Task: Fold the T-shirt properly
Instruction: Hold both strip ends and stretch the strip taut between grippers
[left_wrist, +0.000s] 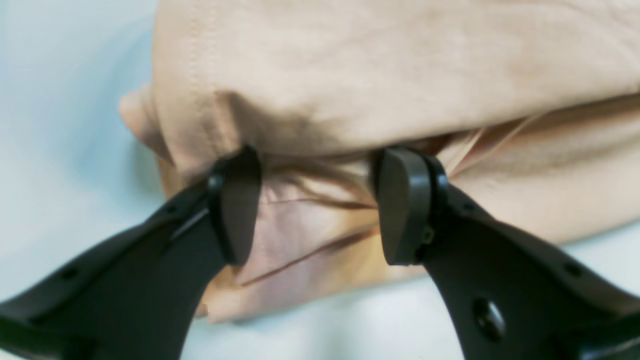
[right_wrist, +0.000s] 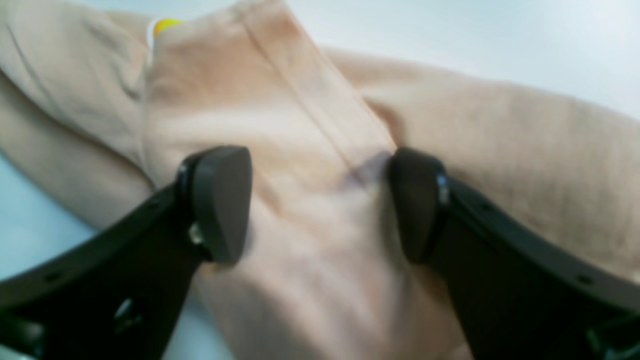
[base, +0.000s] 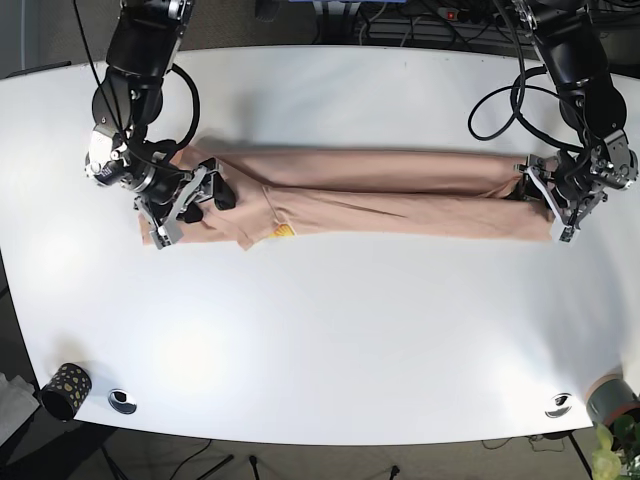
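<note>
A: Tan cloth, that's the T-shirt (base: 370, 195). Folded into a long narrow band across the white tabletop (base: 330, 340), running side to side in the base view.

B: Hands?

A: Left hand (left_wrist: 317, 205) sits at the shirt's end on the base view's right. Wrist cam: both fingers spread, a bunched fold of cloth betw. them, pads not pressed together. So open, straddling the edge w/o clamping.

B: And the other?

A: Right hand (right_wrist: 320, 202) is at the shirt's opposite end, base view's left. Fingers apart too, resting on the cloth either side of a seam. Open, nothing pinched that I can see.

B: Anything else near the shirt?

A: Small yellow tag (base: 283, 232) on the shirt's near edge, just beside the right hand. Well apart from the shirt, at the tabletop's near left corner: a dark spotted cup (base: 65, 388). Wrist views are blurry, so fine contact is hard to tell.
</note>
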